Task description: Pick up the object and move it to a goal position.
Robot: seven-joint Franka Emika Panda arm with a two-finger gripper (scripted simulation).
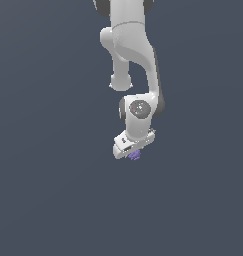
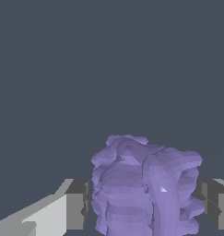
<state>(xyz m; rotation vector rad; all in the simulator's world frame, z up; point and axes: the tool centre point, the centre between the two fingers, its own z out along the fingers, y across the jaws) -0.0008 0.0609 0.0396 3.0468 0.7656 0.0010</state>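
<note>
Not yet gripping the purple lump (image 2: 145,189), jaws enclose it.

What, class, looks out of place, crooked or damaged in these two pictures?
Nothing stands out. The purple lump sits between the gripper fingers, one on each side, with no breakage visible. Its bumpy surface looks like its own shape, not damage. Around it is only plain dark background.

Plain dark grey-blue backdrop (image 1: 43,200), perhaps floor.
</note>
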